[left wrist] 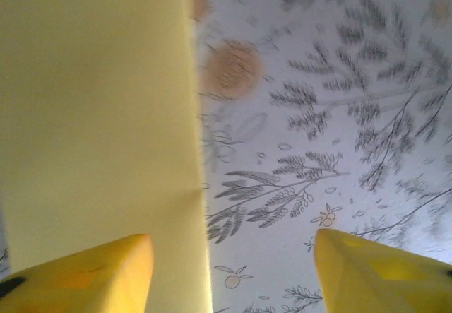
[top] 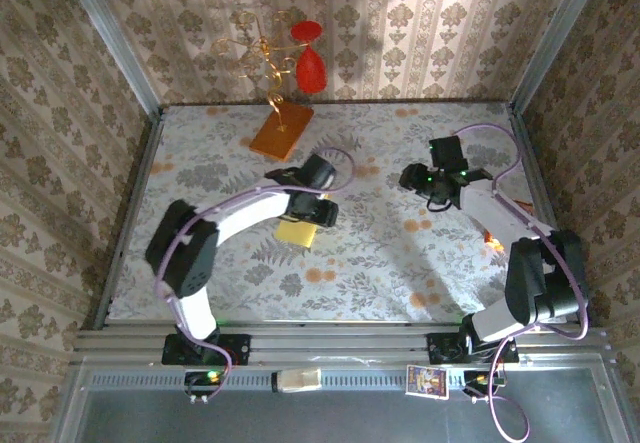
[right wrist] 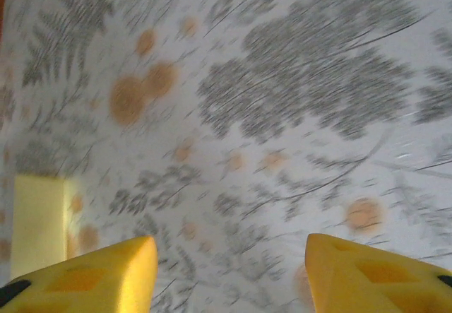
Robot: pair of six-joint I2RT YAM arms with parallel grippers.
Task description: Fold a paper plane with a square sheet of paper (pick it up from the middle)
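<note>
Aluminium rail (top: 330, 343) sits nearest in the top view, along the near edge. Beyond it the table (top: 400, 263) wears a pale floral cloth with grey leaves and orange blooms, and damask wallpaper (top: 60, 113) covers three sides. Mid-table is the left gripper (top: 318, 213), with the square sheet of paper (top: 297, 234) lying flat just beside it, thin, matte, pale yellow. The right gripper (top: 418, 180) hangs well apart to the right. An orange-brown slab (top: 281, 129) at the back carries gold wire (top: 262, 48) and red shapes (top: 311, 63). Left wrist: yellow fingers (left wrist: 85, 278) are spread and released, bare cloth between them. The paper takes the left side, straight edge with a small kink, left finger over it. Right wrist: yellow fingers (right wrist: 92, 278) are parted, gripping nothing, over blurred cloth. The paper shows at the lower left edge.
</note>
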